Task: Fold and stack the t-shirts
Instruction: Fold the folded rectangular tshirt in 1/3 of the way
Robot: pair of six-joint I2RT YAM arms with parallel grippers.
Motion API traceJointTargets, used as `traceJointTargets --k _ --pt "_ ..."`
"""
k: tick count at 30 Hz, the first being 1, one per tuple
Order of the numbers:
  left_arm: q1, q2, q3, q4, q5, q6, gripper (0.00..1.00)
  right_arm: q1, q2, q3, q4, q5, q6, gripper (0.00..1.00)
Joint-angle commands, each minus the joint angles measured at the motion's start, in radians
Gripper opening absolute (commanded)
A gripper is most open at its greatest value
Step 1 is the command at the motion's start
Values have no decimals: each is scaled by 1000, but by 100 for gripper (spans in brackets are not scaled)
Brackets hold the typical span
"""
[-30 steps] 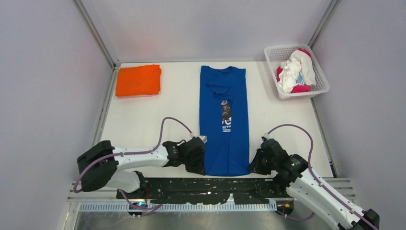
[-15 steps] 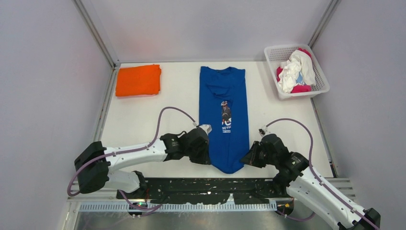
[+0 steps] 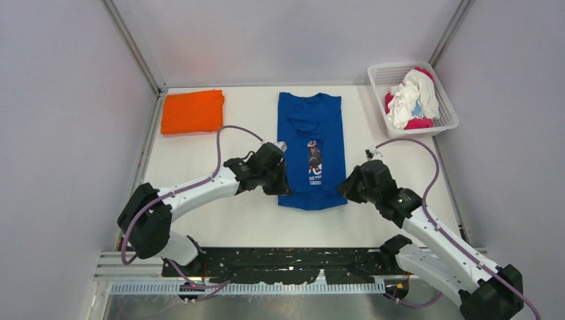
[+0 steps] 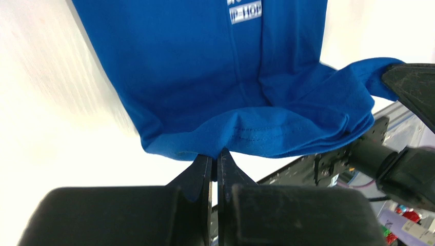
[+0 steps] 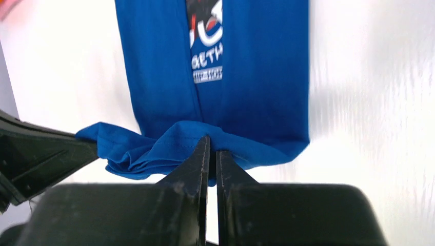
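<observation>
Mid-fold on the royal blue cotton t-shirt with the white-lettered cartoon print (image 3: 312, 133), laid lengthwise at the centre of the white surface (image 3: 226, 220), collar toward 12 o'clock and sides already tucked into a narrow strip. Gripped at the lower hem from both sides: left hand (image 3: 285, 189) pinched closed on the cloth at the strip's 7 o'clock corner, right hand (image 3: 346, 189) pinched closed on it at the 5 o'clock corner. Confirmed in both wrist views, with a bunch of stitched blue hem caught between the black fingers (image 4: 205, 169) and a similar fold nipped just above the right hand's tips (image 5: 211, 144). Held by two corners rather than one, probably to keep the hem level and the coming crease square. Raised off the surface, so a slack pouch of fabric sags between the grips over the shirt's lower half; apparently meant to travel toward 12 o'clock and halve the length. Parked at 10 o'clock, well apart: a bright orange shirt folded into a flat rectangle (image 3: 193, 111), likely the base of the stack. Waiting at 2 o'clock in the white plastic lattice basket (image 3: 380, 72): a crumpled white shirt (image 3: 413, 93) over a magenta one (image 3: 420, 123), not yet folded.
</observation>
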Motion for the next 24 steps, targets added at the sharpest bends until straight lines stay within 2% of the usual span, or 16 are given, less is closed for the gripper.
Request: traceJointTargets --k 1,10,24 --pt "68 63 106 -5 39 60 0 -117 112 64 178 -59 -78 5" --pt "187 236 311 -50 44 119 0 -217 403 234 342 -125 -135 5" --pt "311 510 577 -89 164 161 0 -294 699 356 525 -151 -167 5"
